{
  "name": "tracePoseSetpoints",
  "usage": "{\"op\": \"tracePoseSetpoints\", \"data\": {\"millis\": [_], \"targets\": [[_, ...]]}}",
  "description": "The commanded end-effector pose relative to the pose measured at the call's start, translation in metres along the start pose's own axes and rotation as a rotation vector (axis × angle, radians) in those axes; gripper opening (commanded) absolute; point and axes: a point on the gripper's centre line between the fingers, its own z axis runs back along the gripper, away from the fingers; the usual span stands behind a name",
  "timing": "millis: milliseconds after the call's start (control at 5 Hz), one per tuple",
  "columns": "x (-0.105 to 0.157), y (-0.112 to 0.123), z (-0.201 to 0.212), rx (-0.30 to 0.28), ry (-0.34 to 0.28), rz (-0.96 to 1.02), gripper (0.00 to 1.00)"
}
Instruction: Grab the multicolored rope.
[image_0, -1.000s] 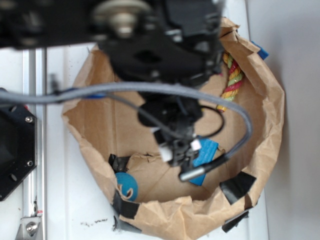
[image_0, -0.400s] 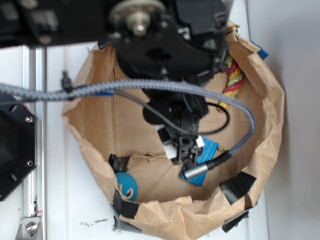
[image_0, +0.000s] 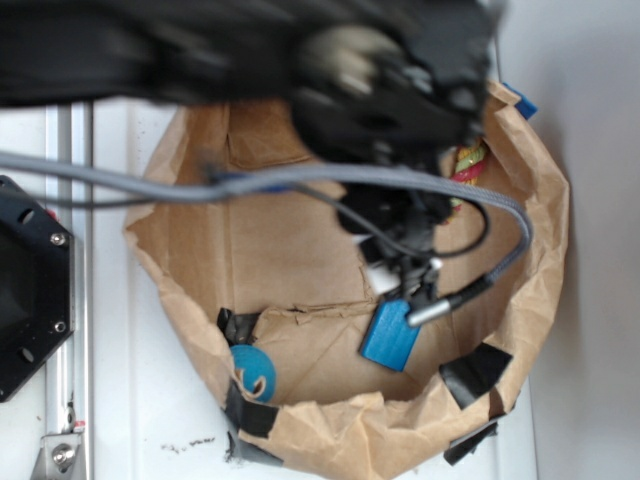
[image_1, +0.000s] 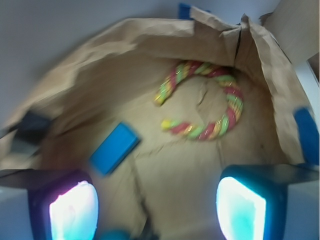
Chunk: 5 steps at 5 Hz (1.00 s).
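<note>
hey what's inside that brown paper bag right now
A curled red, yellow and green twisted rope, a flat blue block and a teal ball. The arm hides part of the floor in the exterior view.

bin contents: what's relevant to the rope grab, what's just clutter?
Relevant:
- rope, red, yellow and green, curled in a C on the floor of the paper bin
- end effector, open, nothing between its pads, rope ahead of it

Clutter:
- blue block, lying left of the rope, apart from it
- teal ball, by the bin wall
</note>
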Motion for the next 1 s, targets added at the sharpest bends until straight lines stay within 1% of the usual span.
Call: {"op": "tracePoseSetpoints", "data": {"millis": [0, 200, 400, 600, 800], "targets": [[0.016, -0.001, -0.039, 0.031, -0.026, -0.031, 1.00], [0.014, 0.011, -0.050, 0.039, -0.031, 0.000, 1.00], [0.012, 0.024, -0.063, 0.058, -0.062, 0.044, 1.00], [0.015, 0.036, -0.065, 0.067, -0.042, 0.057, 1.00], [0.022, 0.047, -0.067, 0.080, -0.056, 0.090, 1.00]]}}
